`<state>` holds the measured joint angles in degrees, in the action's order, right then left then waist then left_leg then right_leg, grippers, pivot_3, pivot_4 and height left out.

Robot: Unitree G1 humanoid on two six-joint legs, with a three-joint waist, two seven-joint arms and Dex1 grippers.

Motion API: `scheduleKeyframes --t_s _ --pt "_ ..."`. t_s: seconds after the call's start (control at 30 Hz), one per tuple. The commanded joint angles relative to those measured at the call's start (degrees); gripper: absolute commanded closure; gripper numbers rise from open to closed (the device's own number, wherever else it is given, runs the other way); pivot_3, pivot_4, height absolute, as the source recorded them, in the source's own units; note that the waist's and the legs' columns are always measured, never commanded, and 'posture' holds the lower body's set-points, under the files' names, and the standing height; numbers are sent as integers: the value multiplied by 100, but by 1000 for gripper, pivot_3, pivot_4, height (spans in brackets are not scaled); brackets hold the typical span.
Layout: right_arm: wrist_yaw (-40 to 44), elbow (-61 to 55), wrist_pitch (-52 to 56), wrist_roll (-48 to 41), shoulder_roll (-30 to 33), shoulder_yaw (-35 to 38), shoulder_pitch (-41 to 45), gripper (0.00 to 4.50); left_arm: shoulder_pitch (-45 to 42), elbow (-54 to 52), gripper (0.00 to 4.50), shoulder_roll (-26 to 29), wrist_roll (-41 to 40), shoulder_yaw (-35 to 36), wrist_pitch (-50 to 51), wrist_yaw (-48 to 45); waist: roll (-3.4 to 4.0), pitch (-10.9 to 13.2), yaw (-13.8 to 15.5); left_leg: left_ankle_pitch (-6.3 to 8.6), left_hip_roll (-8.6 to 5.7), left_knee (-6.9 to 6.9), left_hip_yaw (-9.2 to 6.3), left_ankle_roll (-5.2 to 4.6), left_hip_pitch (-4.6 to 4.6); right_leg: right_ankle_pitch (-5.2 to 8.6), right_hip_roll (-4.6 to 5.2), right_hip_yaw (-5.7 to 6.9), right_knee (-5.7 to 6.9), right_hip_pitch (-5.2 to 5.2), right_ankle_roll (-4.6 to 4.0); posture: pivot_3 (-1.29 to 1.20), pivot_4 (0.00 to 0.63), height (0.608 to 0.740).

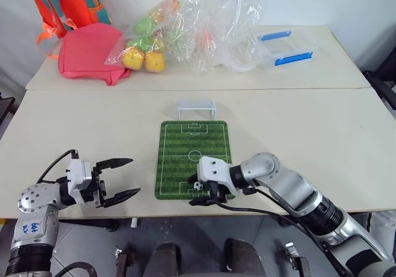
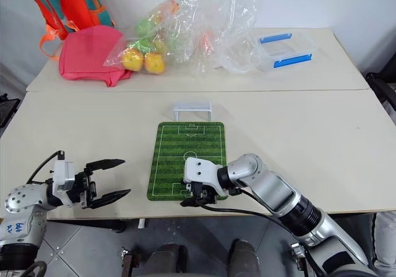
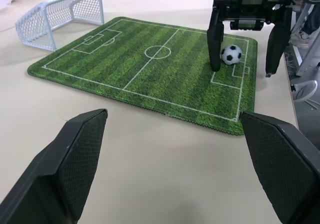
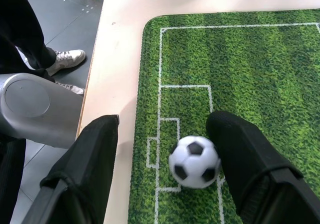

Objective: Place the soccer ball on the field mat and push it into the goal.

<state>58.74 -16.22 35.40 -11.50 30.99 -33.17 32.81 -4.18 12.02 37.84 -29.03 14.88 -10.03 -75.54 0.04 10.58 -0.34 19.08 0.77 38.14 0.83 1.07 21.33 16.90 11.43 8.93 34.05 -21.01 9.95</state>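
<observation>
**Ball resting on near end of mat, right gripper spread around it**

The soccer ball (image 3: 231, 54) sits on the field mat (image 1: 193, 159), inside the penalty area at the end nearest the robot and farthest from the goal (image 1: 197, 109). From the right wrist view the ball touches, or very nearly touches, the inner face of one finger (image 4: 245, 159) of the right gripper (image 1: 204, 192); a clear gap separates it from the other finger, which hangs over the mat's near edge and the bare table beside it. The right gripper's fingers are spread and point downward, straddling the ball without pinching it.

The left gripper (image 1: 119, 180) hovers over the bare table (image 1: 322, 141) to the left of the mat, well apart from the ball. Its two fingers are spread wide and hold nothing.

The mat lies flat on the front table with its long axis running away from the robot. The goal stands upright on the table just beyond the mat's far edge, mouth facing the pitch, roughly centred on the mat's width.

On the rear table: a pink bag (image 1: 90, 51), an orange and teal backpack (image 1: 65, 2) behind it, a clear plastic bag (image 1: 185, 26) holding yellow and green fruit-like balls, and a clear box with blue clips (image 1: 284, 48)
</observation>
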Motion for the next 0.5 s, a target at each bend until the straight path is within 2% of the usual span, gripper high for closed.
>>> scheduleKeyframes --t_s 0.03,0.2,0.3,0.5 --pt "87 -373 18 -150 -59 264 173 1364 -103 14 0 -46 -36 1 -24 27 0 0 -1 0 0 0 0 0 0 0 0 0 0 0 0 0 150 740" --pt "104 -634 264 -404 -150 550 452 1364 -230 108 0 -99 -6 -45 -40 13 0 0 -5 0 1 0 1 0 0 0 0 -1 1 -1 0 0 150 740" --pt "114 -929 487 -692 -99 841 487 1892 -285 151 0 -126 -1 -73 -46 1 -1 0 5 0 1 -1 1 1 0 0 -1 -1 0 -2 0 0 150 740" --pt "317 -1796 774 -1110 739 1166 -279 3934 -366 278 0 -65 -67 -119 24 -192 -4 -2 31 3 -2 -1 -1 0 3 0 0 2 -6 2 0 0 150 740"
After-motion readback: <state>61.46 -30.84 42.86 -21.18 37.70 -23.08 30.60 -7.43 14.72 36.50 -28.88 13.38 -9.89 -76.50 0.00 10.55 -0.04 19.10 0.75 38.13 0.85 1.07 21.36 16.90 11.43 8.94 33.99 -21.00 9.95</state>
